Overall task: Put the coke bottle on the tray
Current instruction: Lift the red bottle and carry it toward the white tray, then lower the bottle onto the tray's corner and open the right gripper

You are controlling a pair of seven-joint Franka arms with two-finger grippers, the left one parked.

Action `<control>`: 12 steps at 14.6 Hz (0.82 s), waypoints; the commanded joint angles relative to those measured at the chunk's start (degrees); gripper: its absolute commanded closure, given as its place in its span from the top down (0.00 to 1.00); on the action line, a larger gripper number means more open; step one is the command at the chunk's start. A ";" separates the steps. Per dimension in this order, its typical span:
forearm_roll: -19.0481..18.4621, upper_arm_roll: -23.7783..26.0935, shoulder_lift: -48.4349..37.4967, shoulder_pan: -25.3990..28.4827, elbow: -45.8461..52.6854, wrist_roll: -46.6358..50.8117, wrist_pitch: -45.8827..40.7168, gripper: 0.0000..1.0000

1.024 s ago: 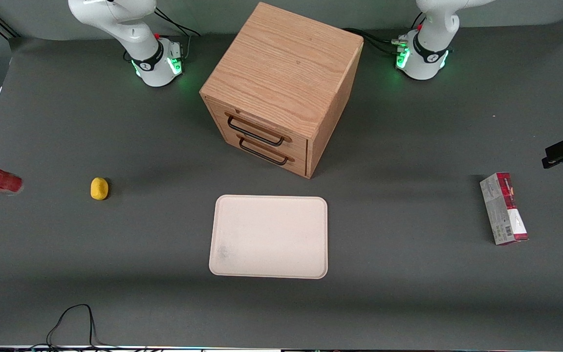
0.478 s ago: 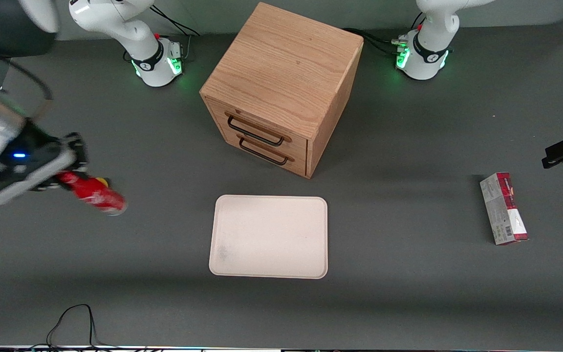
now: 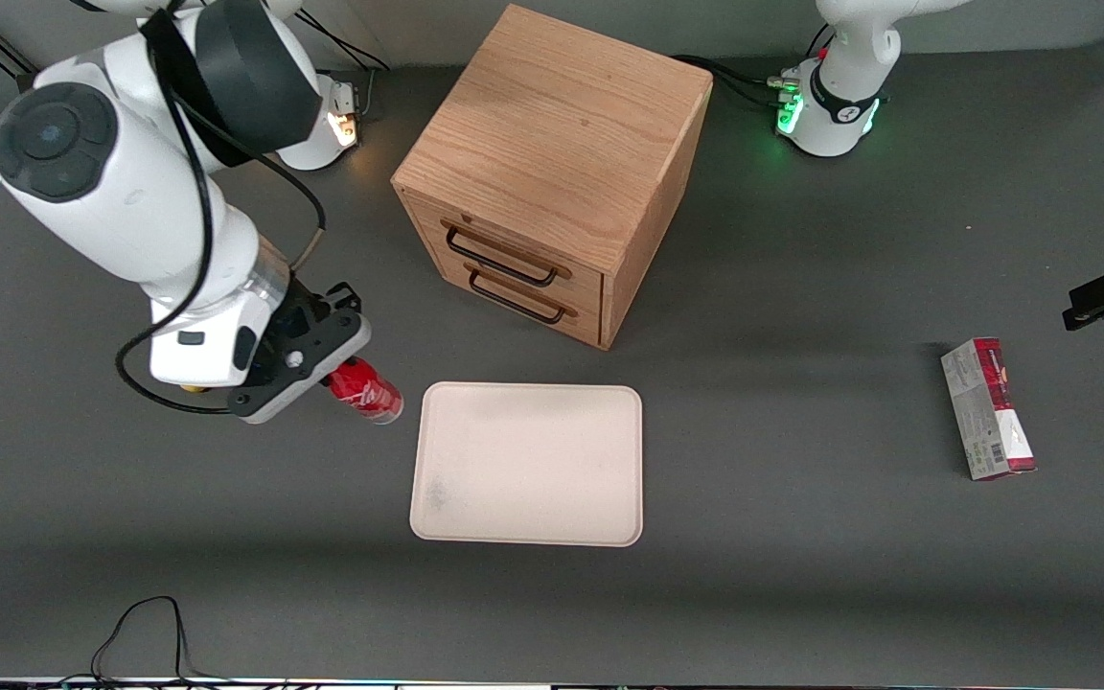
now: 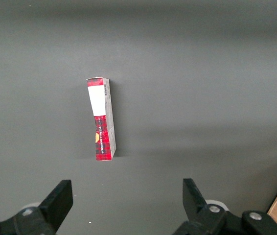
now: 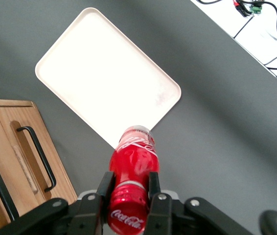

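My right gripper (image 3: 336,369) is shut on the coke bottle (image 3: 365,393), a small glossy red bottle held by its neck above the table, just beside the working-arm end of the tray (image 3: 527,464). In the right wrist view the fingers (image 5: 104,188) clamp the bottle (image 5: 133,161) below its red cap, its base pointing toward the edge of the cream-white tray (image 5: 104,73). The tray lies flat in front of the wooden drawer cabinet (image 3: 552,163) and nothing is on it.
A red-and-grey carton (image 3: 988,407) lies toward the parked arm's end of the table; it also shows in the left wrist view (image 4: 102,120). The cabinet's two drawers with black handles (image 3: 504,259) are shut. A black cable (image 3: 145,628) lies at the near table edge.
My right arm has swung in from the working arm's end of the table toward the tray, carrying the coke bottle. The small yellow object seen earlier is now hidden by the arm.
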 commanded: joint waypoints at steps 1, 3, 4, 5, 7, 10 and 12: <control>-0.55 1.08 2.66 -0.78 3.00 1.52 0.03 0.00; -0.64 1.08 5.55 -0.69 3.00 1.52 2.31 0.00; -0.64 1.08 7.22 -0.78 3.00 1.52 3.53 0.00; -0.73 1.08 8.72 -0.69 3.00 1.43 4.94 0.00; -0.73 1.08 11.97 -0.87 2.92 1.08 6.70 0.00; -0.82 0.99 16.72 -0.78 2.74 1.25 11.26 0.00; -2.65 1.08 19.53 -0.78 2.47 1.43 14.25 0.00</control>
